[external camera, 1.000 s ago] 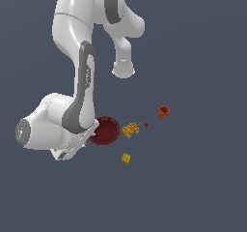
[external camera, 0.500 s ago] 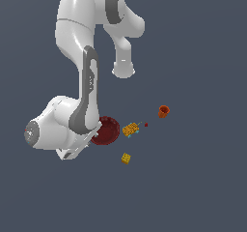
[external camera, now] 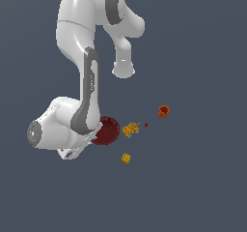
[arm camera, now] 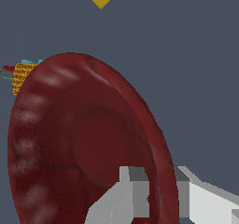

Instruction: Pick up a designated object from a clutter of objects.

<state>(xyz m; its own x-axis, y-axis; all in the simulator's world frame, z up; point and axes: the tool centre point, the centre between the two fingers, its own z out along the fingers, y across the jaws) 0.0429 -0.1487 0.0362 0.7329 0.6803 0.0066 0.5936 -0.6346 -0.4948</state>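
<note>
- One arm is crouching low at the exterior view's left, its wrist housing sitting a little less far toward that side than a second ago, while the forearm is keeping the same downward slant.
- Its tool [arm camera: 151, 202] is straddling the rim of the dark red bowl [external camera: 106, 131]: in the wrist view one grey finger is lying inside the bowl and the other outside, so I judge it to be pinching the rim.
- The bowl is still lying flat where it was, its ribbed inside turned toward the wrist camera, which suggests the lift has not begun.
- Beside the bowl, toward the exterior view's right, a yellow-orange block [external camera: 130, 129] is sitting just next to it, apparently where it was a second ago.
- A second block [external camera: 126, 158] is lying nearer the camera, apart from the bowl.
- The small orange cup [external camera: 164, 111] is standing well apart, with a tiny red speck [external camera: 146, 125] between it and the first block.
- Since the neighbours are looking undisturbed, the grasp seems clean; a rim pinch on a bowl may slip.
</note>
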